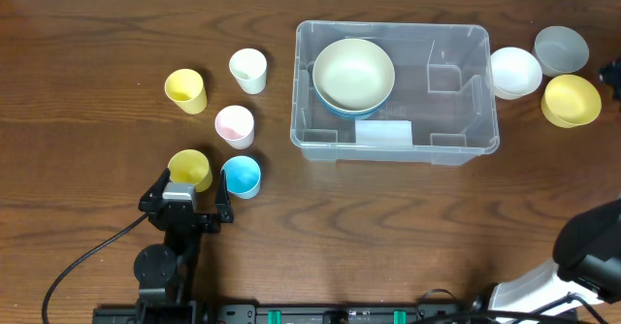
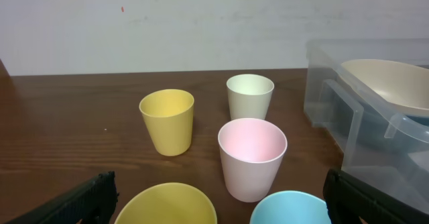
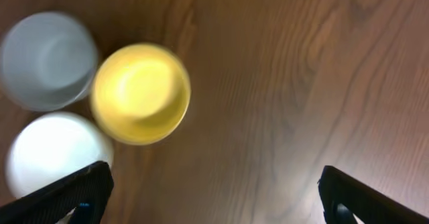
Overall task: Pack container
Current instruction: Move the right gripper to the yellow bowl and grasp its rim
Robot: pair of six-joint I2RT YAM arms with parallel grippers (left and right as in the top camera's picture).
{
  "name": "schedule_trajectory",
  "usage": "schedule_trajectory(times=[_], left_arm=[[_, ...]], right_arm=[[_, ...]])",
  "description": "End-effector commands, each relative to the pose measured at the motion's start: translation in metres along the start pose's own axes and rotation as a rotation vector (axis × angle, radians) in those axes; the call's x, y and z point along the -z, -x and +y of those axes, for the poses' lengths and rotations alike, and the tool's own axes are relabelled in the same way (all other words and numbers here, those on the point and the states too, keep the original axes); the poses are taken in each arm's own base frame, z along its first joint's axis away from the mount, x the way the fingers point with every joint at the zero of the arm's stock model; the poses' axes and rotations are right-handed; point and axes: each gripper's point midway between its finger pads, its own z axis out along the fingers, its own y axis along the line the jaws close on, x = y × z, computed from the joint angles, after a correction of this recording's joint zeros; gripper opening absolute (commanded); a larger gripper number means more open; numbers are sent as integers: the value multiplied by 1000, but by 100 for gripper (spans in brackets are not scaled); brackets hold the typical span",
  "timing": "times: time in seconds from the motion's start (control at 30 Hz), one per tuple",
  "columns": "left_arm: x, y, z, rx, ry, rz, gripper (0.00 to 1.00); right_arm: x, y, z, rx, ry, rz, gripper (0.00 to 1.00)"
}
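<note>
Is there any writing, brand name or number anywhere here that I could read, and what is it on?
No text can be read in any view.
White label on the clear container: looks blank from overhead; any print on it is too small to read.
Cups and bowls: plain colours, no marks visible.

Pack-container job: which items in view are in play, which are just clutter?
Job: container, cream bowl inside it, white bowl, grey bowl, yellow bowl, far yellow cup, near yellow cup, cream cup, pink cup, blue cup.
Lying about: black cable, likely the rig's.
</note>
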Motion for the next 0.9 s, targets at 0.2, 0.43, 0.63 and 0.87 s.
schedule_trajectory(times=[0.2, 0.43, 0.63, 0.87], left_arm=[[-1, -16, 0, -9, -5, 43, 98], [-1, -16, 0, -9, -5, 43, 98], [-1, -16, 0, -9, -5, 43, 98], [-1, -16, 0, -9, -5, 43, 98]], right_arm=[[-83, -25, -10, 46, 69, 128, 99], [-120, -46, 3, 97, 82, 206, 99], [-147, -61, 7, 109, 59, 248, 99], [-158, -63, 3, 102, 46, 260, 99]])
